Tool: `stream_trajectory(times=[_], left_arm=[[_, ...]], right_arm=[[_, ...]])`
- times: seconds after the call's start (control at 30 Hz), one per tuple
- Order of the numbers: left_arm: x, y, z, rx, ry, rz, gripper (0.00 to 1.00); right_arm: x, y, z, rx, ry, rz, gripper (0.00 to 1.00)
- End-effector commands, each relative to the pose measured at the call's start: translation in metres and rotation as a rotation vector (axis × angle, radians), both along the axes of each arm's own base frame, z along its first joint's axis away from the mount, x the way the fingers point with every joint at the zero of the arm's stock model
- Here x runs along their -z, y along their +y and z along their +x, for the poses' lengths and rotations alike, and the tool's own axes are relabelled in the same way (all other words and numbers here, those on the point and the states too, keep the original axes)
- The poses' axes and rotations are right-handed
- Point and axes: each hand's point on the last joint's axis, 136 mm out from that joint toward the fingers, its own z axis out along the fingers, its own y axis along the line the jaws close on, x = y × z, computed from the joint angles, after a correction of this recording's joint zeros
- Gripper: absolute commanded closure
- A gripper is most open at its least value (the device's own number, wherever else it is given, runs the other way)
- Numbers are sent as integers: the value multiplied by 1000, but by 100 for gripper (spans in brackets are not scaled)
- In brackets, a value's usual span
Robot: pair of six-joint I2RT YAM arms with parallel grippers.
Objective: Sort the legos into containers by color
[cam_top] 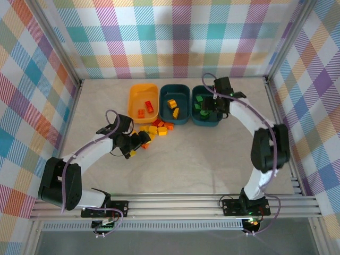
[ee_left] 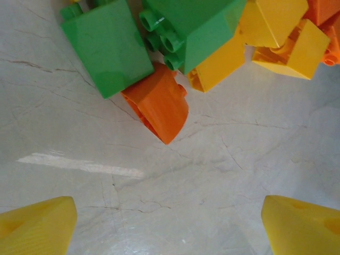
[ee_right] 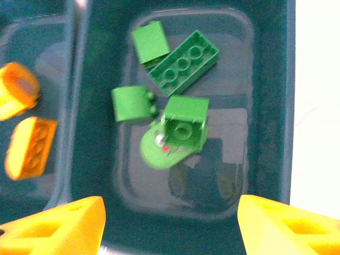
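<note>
left tool (ee_left: 170, 234) stands apart over the desk (ee_left: 212, 175), loose bricks (ee_left: 159, 106) at its 12 o'clock. right tool (ee_right: 170, 226) hangs apart above the teal tub (ee_right: 268, 106) at 2 o'clock from them, green bricks (ee_right: 183, 64) lying inside.

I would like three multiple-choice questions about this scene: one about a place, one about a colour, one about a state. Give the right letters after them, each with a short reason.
1. Where is the right gripper relative to the right teal tub?
A. far to its left
B. above it
C. well in front of it

2. What colour are the bricks in that tub?
A. red-orange
B. yellow
C. green

3. How is the left gripper?
A. shut on a brick
B. open and empty
C. shut on nothing

Answers:
1 B, its wrist view looks down into the tub.
2 C, every brick there is green.
3 B, its fingertips stand wide apart over bare table.
</note>
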Motion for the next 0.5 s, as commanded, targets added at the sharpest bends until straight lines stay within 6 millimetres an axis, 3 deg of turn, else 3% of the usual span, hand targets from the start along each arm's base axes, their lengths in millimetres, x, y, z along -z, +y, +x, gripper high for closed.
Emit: stream_trajectory(times=[0.0,0.2,0.3,0.47], left_arm=[[-9,4,18,0,-56,86,12],[4,5,28,90,-45,214,20],[12,-5,29,126,-31,219,24],[16,10,41,185,-59,425,24]], right_arm=[[-4,17,-25,-19,-46,55,33],[19,2,-68,32,-28,82,32],[26,-3,-76,41,-12,67,31],[26,-3,-79,43,-16,80,31]])
